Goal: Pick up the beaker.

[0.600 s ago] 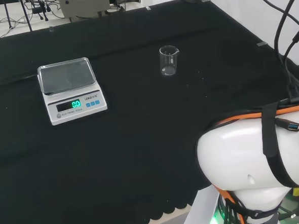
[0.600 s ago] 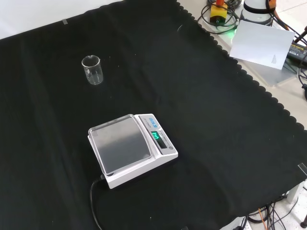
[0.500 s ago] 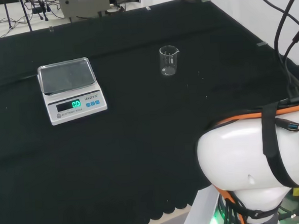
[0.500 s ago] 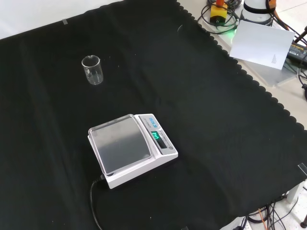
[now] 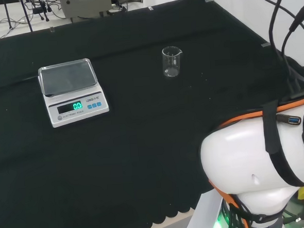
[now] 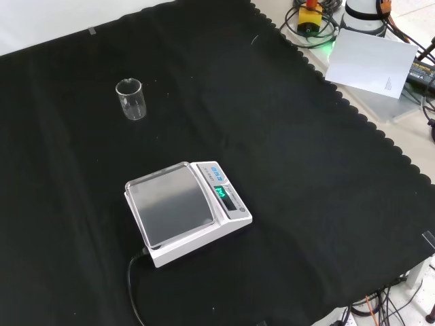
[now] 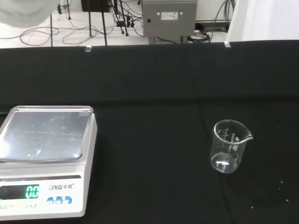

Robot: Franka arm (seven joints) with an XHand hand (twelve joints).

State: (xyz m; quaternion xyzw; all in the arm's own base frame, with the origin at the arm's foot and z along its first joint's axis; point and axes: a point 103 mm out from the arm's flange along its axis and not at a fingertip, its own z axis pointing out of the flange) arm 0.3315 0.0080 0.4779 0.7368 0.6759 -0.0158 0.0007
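Note:
A small clear glass beaker (image 5: 171,61) stands upright and empty on the black cloth. It sits at the far left in the front view (image 6: 131,99) and has a pour spout at its rim in the wrist view (image 7: 229,147). Nothing touches it. A blurred white part of the hand (image 7: 23,11) shows at the edge of the wrist view, well away from the beaker. How the hand is set cannot be made out.
A white digital scale (image 5: 73,90) with a steel pan and a lit green display stands left of the beaker in the head view, and nearer the camera in the front view (image 6: 183,210). The arm's big white link (image 5: 258,164) is at the head view's lower right.
In the head view the arm's upper parts and cables at the top right have shifted a little. The beaker and the scale have not moved.

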